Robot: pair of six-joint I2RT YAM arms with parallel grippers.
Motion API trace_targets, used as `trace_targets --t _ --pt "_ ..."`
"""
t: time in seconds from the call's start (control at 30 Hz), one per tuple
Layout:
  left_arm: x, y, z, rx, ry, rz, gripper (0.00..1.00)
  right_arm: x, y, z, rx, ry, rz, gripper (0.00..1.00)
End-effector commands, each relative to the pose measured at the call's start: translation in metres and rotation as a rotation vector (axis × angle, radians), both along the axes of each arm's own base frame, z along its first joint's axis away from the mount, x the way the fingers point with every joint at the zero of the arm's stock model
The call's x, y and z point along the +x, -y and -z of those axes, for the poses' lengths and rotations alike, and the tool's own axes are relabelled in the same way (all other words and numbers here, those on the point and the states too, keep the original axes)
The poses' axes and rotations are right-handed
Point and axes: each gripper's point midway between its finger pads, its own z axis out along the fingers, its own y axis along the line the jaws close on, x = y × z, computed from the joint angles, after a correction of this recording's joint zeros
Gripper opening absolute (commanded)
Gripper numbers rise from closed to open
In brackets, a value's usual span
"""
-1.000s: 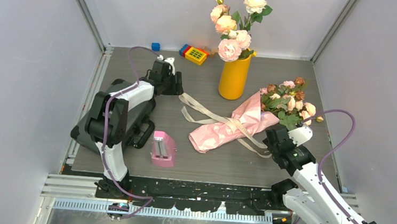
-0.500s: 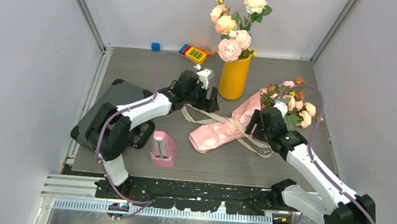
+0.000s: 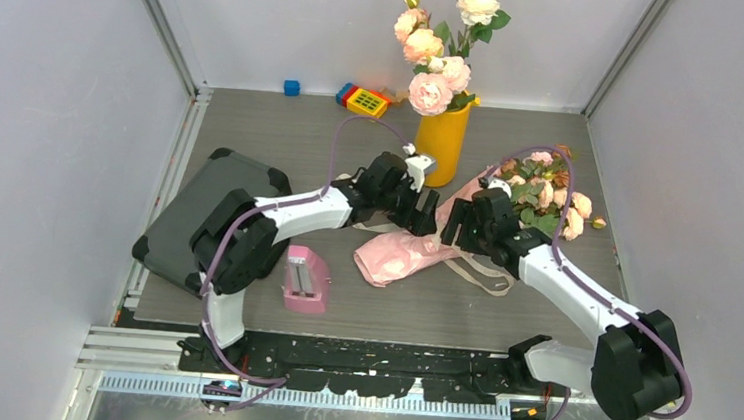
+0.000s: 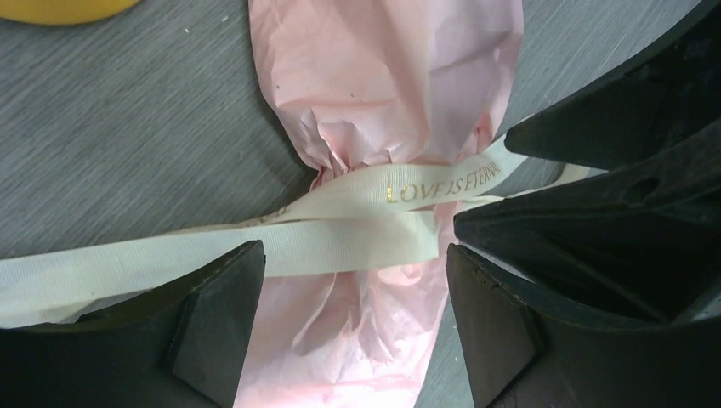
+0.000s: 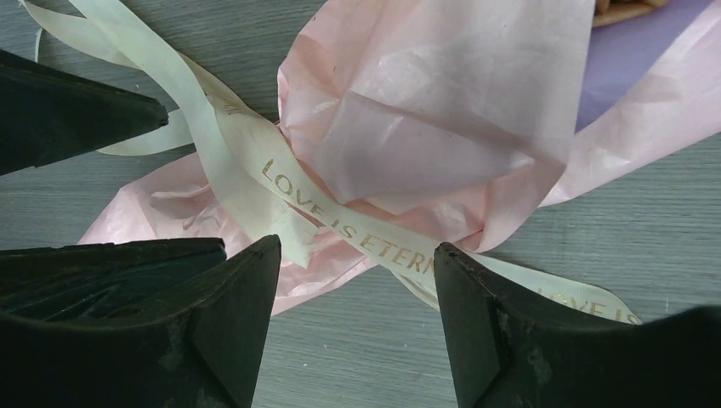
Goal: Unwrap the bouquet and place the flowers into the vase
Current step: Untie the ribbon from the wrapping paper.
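Observation:
The bouquet (image 3: 407, 251) lies on the table, its crinkled pink paper (image 4: 383, 76) tied at the waist by a beige ribbon (image 4: 340, 229) printed "LOVE IS ETERNAL". Its small flowers (image 3: 545, 196) fan out at the right end. A lilac inner sheet (image 5: 629, 59) shows under the pink paper (image 5: 442, 110). My left gripper (image 3: 426, 214) (image 4: 353, 280) hangs open over the tied waist, straddling ribbon and paper. My right gripper (image 3: 453, 223) (image 5: 357, 255) faces it, open, with the ribbon (image 5: 340, 221) just beyond its tips. Neither holds anything. The yellow vase (image 3: 440, 147) stands upright behind them.
Big pale pink and cream roses (image 3: 436, 45) fill the vase. A pink stapler-like object (image 3: 305, 277) and a dark grey case (image 3: 202, 212) lie front left. A yellow-and-red toy (image 3: 365, 100) and a blue block (image 3: 291, 87) sit by the back wall. Loose ribbon tails (image 3: 478, 274) trail forward.
Both arms have swung inward from the table's sides to meet over the bouquet's tied waist. Both grippers have opened wider. The bouquet has not moved.

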Motion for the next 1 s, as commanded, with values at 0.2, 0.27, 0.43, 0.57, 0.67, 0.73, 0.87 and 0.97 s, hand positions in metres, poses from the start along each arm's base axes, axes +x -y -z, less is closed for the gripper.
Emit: trace_targets --t 0.2,0.27,0.43,0.57,0.67,0.73,0.87,0.97 --pt "0.003 0.021 0.005 0.054 0.049 0.044 0.77 0.02 -0.009 -0.006 0.011 0.05 -0.014 0.68" --pt "0.001 0.02 0.009 0.072 0.049 0.047 0.74 0.019 -0.008 -0.003 0.003 0.043 -0.011 0.65" --pt "-0.004 0.018 0.016 0.087 0.036 0.046 0.68 0.018 -0.004 0.006 -0.013 0.023 0.002 0.58" --pt "-0.001 0.017 0.014 0.089 0.046 0.029 0.55 0.017 -0.003 0.009 -0.018 0.02 0.009 0.5" --pt "0.002 0.017 0.01 0.088 0.059 0.014 0.49 0.016 0.0 0.008 -0.024 0.024 0.019 0.41" --pt "0.003 0.016 0.007 0.088 0.066 0.007 0.48 0.015 0.002 0.007 -0.029 0.026 0.025 0.35" --pt "0.01 0.011 -0.003 0.09 0.097 -0.032 0.43 0.011 0.006 0.003 -0.034 0.032 0.035 0.24" --pt "0.017 0.007 -0.012 0.083 0.116 -0.084 0.36 0.008 0.01 -0.003 -0.035 0.046 0.048 0.15"
